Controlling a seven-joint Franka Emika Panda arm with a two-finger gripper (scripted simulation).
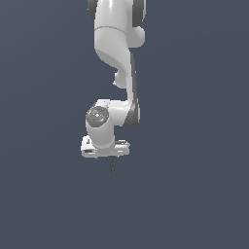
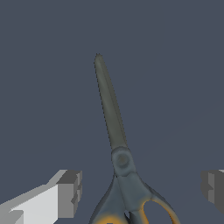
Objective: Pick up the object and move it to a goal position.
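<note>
1. Orange loop handles and thin dark grey blades mark the scissors (image 2: 119,153) — your task object. In the wrist view the blades are closed together into one long taper, the pivot sits just above the handles, and the handles are cut off by the picture's edge.
2. You see the gripper (image 2: 142,188) with its fingers (image 2: 70,192) spread wide, one on each side of the handles; neither pad touches the scissors in this view.
3. In the exterior view the white arm (image 1: 114,53) reaches down and the gripper (image 1: 105,154) points downward. A thin dark sliver — probably the blades of the scissors (image 1: 113,168) — shows just below the hand.
4. Whether the scissors lie on the plain grey-blue ground (image 1: 194,194) or are lifted off it, you cannot tell from either view.
</note>
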